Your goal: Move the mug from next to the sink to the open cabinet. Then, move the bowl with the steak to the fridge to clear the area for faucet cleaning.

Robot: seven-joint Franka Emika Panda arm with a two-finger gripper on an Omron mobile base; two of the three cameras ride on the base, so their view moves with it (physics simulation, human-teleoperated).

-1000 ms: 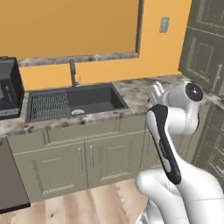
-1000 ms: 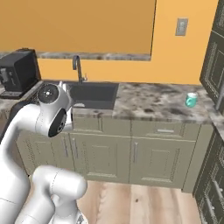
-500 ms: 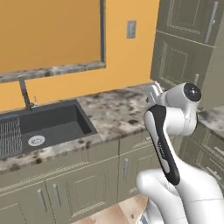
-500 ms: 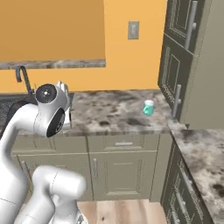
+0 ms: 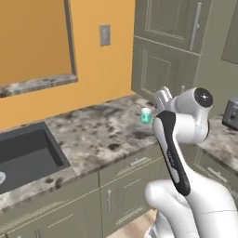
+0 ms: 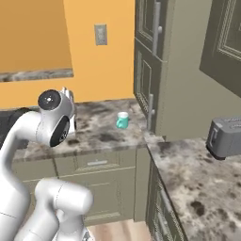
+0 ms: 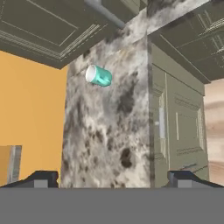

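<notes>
The small teal ceramic mug [image 7: 99,75] is left well ahead on the speckled granite worktop [image 7: 109,131], so the tool [image 7: 112,179] is held wide open with nothing gripped, lined up for an approach.

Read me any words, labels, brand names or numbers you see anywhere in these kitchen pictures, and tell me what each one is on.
No readable text in any view.
The teal mug is plain, with no print.
The wall plate on the orange wall is blank.
The toaster on the side counter shows no brand or dial marks that can be made out.
The cabinet doors and the counter carry no labels.
</notes>
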